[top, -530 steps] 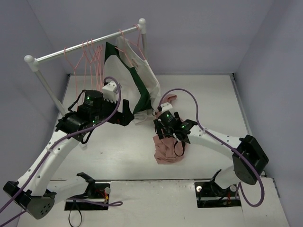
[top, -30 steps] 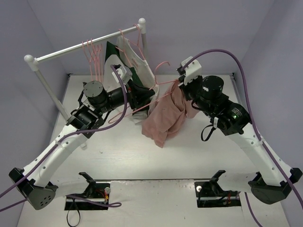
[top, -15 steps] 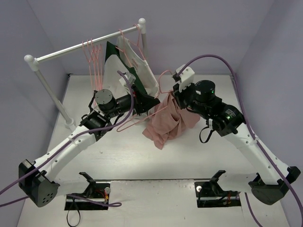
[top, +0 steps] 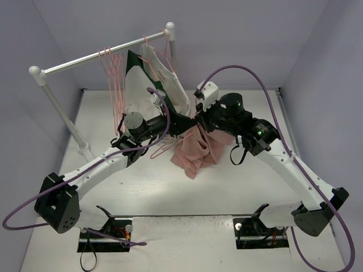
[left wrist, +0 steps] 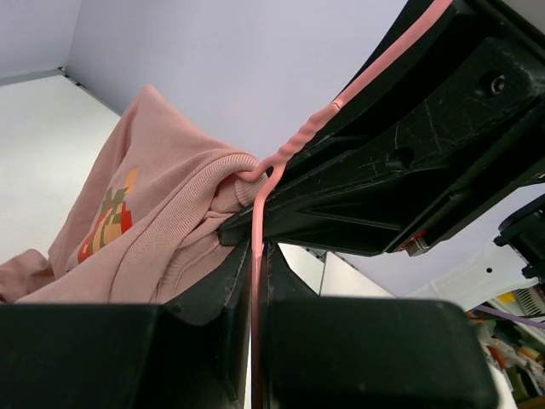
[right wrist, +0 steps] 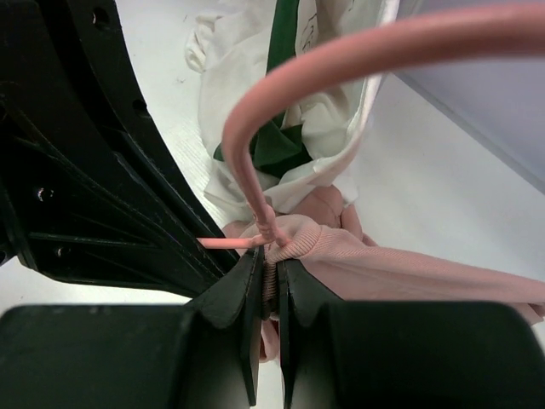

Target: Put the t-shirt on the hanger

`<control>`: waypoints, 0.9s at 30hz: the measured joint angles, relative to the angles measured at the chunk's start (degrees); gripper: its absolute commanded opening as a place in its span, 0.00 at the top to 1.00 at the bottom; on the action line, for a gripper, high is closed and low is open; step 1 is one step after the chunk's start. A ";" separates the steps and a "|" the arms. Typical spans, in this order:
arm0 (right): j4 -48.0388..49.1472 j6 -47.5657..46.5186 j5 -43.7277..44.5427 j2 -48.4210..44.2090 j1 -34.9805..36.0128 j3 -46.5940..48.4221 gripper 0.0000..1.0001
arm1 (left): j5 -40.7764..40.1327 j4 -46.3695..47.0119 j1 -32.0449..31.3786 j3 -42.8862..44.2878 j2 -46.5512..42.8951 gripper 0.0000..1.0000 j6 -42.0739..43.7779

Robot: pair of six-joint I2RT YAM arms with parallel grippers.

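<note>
The white desk [top: 255, 181] carries a rack [top: 85, 58], a metal pole on white posts. A white-and-green garment [top: 164, 85] and spare pink wire hangers [top: 113, 73] hang from the pole.

Just in front of that garment, between the two arms and above the desk, the soft pink t-shirt [top: 195, 150] droops in folds. It has a ribbed collar and a small coloured print.

The thin pink wire hanger [left wrist: 255, 221] runs into the collar. Its twisted neck is outside, at the collar's edge, and the hook curves away overhead in the right wrist view. In the top view its long axis slants, and one rounded shoulder pokes out toward the left arm.

The left tool [left wrist: 255, 256] is narrowed onto the hanger's wire. The right tool [right wrist: 268, 256] is pinched nearly closed on the t-shirt's collar, beside the neck.
</note>
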 measured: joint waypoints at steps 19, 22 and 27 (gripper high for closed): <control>1.56 0.17 5.80 0.14 0.37 -0.74 0.60 | 2.54 15.18 1.90 -3.29 3.61 1.00 -11.19; 1.58 0.23 7.30 0.12 0.37 -0.74 0.50 | 2.86 16.05 1.94 -3.29 3.61 1.00 -11.58; 1.62 0.44 10.75 -0.64 0.35 -0.79 0.42 | 3.31 16.96 2.42 -3.29 3.61 1.00 -12.24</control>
